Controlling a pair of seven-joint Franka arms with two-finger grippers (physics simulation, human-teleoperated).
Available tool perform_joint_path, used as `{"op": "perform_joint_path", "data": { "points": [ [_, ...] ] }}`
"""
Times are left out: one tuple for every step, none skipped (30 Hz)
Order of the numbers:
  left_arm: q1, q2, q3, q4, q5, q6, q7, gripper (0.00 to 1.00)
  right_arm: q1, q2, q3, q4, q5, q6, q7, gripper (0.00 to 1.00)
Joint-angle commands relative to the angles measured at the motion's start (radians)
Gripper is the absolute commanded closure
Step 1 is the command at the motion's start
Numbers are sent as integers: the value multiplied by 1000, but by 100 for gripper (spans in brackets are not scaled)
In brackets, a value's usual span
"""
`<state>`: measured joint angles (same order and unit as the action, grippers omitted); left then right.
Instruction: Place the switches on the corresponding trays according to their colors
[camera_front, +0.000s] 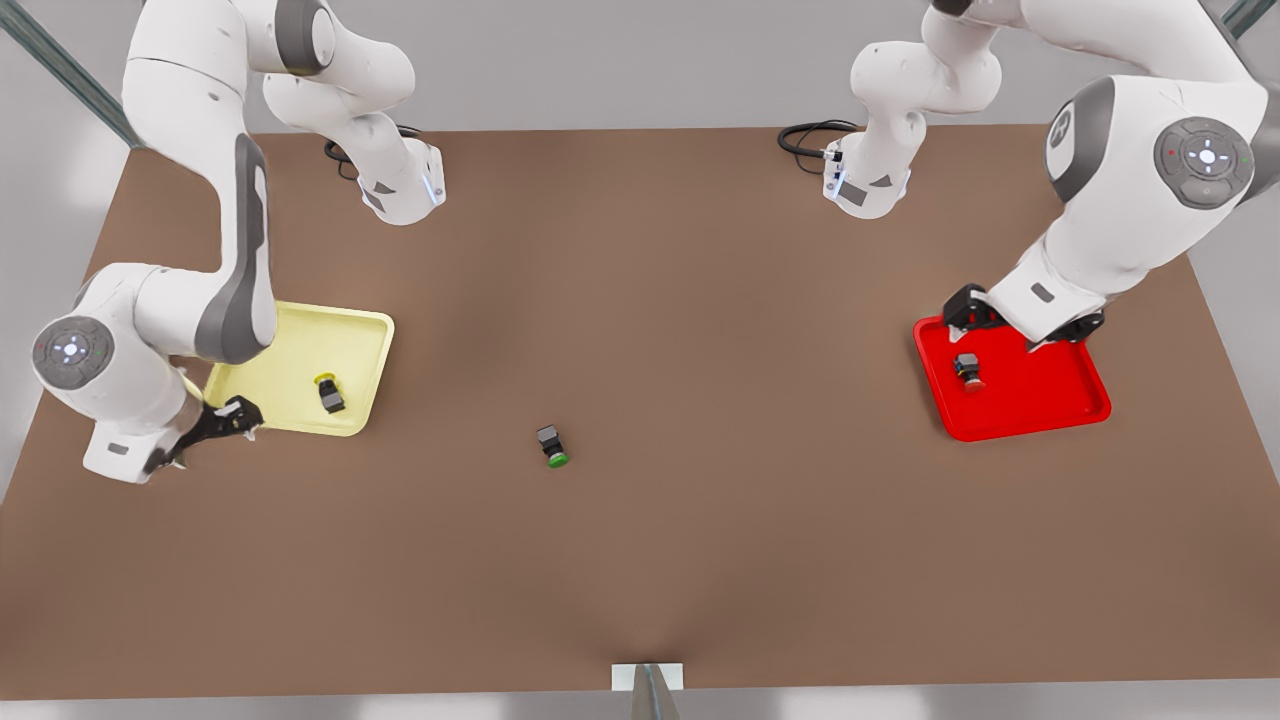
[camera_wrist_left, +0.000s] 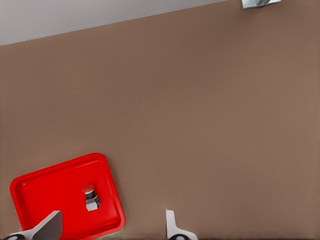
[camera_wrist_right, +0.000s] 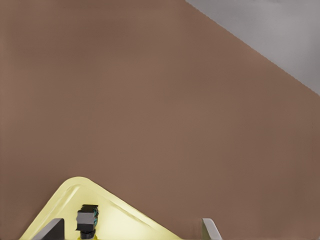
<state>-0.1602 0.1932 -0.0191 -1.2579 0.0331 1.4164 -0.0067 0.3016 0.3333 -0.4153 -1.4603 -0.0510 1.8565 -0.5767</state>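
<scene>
Left gripper (camera_wrist_left: 110, 226) above sideways red-capped switch (camera_wrist_left: 90, 198)

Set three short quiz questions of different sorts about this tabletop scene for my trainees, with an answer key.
1. True or false: the yellow-capped switch lies inside the yellow tray.
2. Which switch sits on bare table? A) red-capped switch B) green-capped switch
3. Fill in: the left gripper, fingers apart, is above the ___ tray; the right gripper is open too.

Key: 1 true; 2 B; 3 red.
</scene>
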Motion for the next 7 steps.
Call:
{"op": "perform_joint_path", "data": {
  "points": [
    [-2,3,7,12,-22,-175,-96,0,-4,-7,3,144,-18,-471,109,0],
    [-2,5,10,12,-22,-182,-96,0,-53,-85,88,138,-65,-510,138,0],
    [-2,3,10,14,-22,-192,-95,0,-84,-152,144,123,-81,-542,196,0],
    [-4,3,10,15,-21,-195,-96,0,-87,-194,156,104,-76,-560,227,0],
    [-4,5,8,41,-22,-220,-95,0,-85,-221,161,74,-76,-560,248,0],
    [-4,5,10,43,-22,-221,-87,0,-85,-223,161,72,-78,-560,248,0],
    [-4,5,10,43,-22,-221,-87,0,-85,-223,162,72,-78,-560,248,0]
  ]
}}
